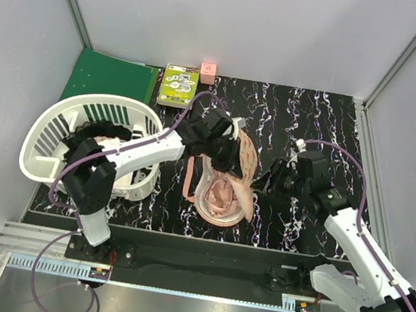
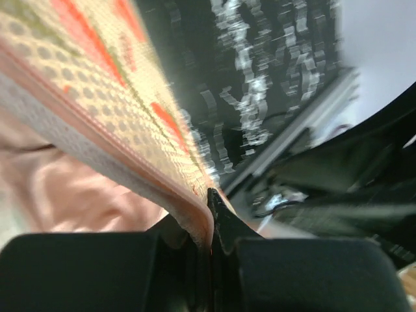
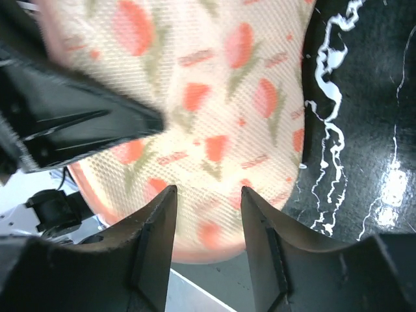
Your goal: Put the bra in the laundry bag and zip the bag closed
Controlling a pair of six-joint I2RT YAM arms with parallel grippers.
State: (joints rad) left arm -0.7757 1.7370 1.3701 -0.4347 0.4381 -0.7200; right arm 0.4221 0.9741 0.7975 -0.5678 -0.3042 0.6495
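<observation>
Reaching inward, left gripper [image 2: 211,203] pinches laundry bag [image 2: 97,78] rim; right gripper [image 3: 208,195] gapes.

My table [image 1: 331,128] is black, veined with white. On its left side stands a white slatted basket [image 1: 46,138]. Behind that, at the far left corner, lies a green board [image 1: 113,78]. Along the far edge sit a green-and-white packet [image 1: 179,86] and a small pink cube [image 1: 208,70] (just beside each other). The laundry bag [image 1: 245,162] lies open mid-table.
</observation>
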